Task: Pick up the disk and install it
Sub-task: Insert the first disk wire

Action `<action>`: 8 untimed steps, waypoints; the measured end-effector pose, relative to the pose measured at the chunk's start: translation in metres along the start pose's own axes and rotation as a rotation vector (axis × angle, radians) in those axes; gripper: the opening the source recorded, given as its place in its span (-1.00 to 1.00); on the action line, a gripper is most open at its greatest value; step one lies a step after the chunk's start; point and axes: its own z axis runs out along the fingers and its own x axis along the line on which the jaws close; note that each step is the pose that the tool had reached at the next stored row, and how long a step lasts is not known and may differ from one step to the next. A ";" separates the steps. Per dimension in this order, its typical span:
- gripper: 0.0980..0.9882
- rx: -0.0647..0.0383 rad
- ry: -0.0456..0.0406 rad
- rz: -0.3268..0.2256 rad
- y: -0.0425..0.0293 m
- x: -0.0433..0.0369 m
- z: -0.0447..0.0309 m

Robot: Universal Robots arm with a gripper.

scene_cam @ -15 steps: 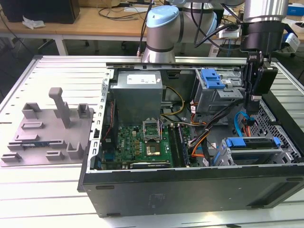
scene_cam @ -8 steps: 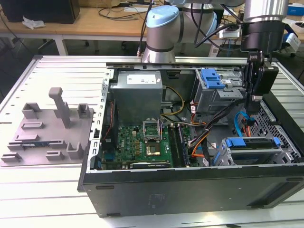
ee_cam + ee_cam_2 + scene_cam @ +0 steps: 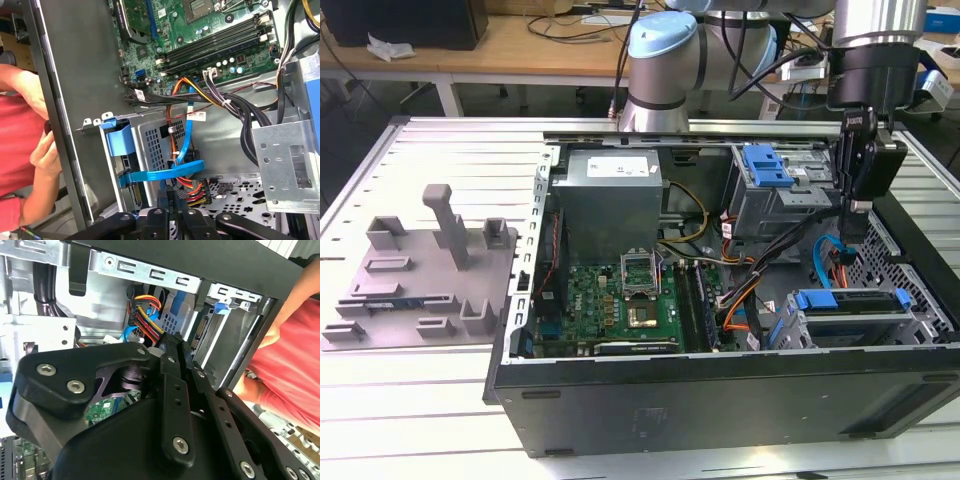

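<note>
While the tool (image 3: 852,232) hangs closed on a cable plug, I find the disk (image 3: 850,305) below it in the drive cage (image 3: 928,318), its silver body mostly hidden behind the blue bracket (image 3: 817,299); beyond, a hand (image 3: 47,150) sits at the case wall (image 3: 75,75).

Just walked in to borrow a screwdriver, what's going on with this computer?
A robot arm's gripper hangs inside the open computer case, just above the cables next to a drive cage. The disk, with its blue bracket, sits in that cage. A person in a red shirt stands right beside the case.
</note>
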 end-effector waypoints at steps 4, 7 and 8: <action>-0.84 0.000 -0.0006 0.000 -0.0001 0.0001 0.0004; -0.84 -0.001 -0.0039 0.000 -0.0022 0.0095 0.0027; -0.84 -0.001 -0.0051 0.000 -0.0028 0.0123 0.0033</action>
